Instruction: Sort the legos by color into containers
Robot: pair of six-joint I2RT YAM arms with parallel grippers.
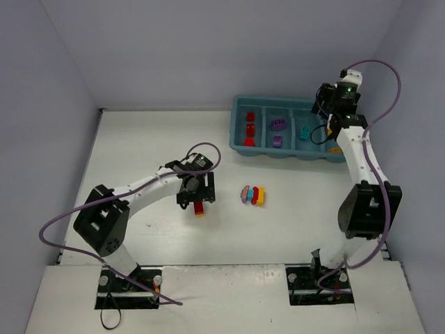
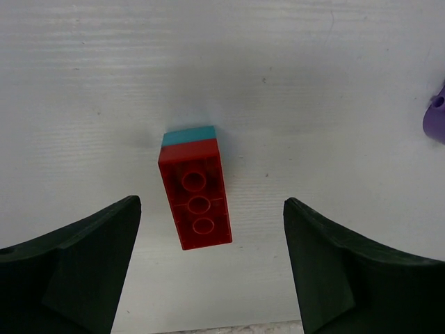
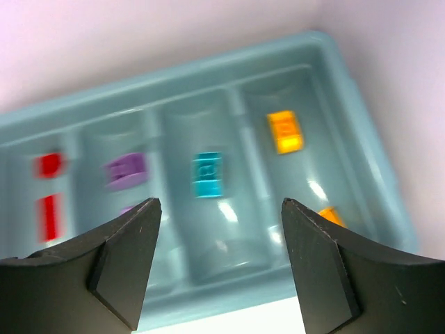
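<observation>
Left gripper (image 2: 212, 203) spread wide around a red rectangular plastic brick (image 2: 195, 189), right gripper (image 3: 219, 209) open and empty over the teal-blue plastic tray (image 3: 208, 69).
Brick lies on the white table (image 2: 313, 83), touching neither finger, long axis pointing away from the wrist camera, cyan strip at the far end. A purple piece (image 2: 437, 118) pokes in at the right edge. Only the top view shows the loose purple-red-yellow clump of bricks (image 1: 253, 195) mid-table; the right wrist view shows the tray's red, purple, cyan and orange bricks, one colour per compartment.
</observation>
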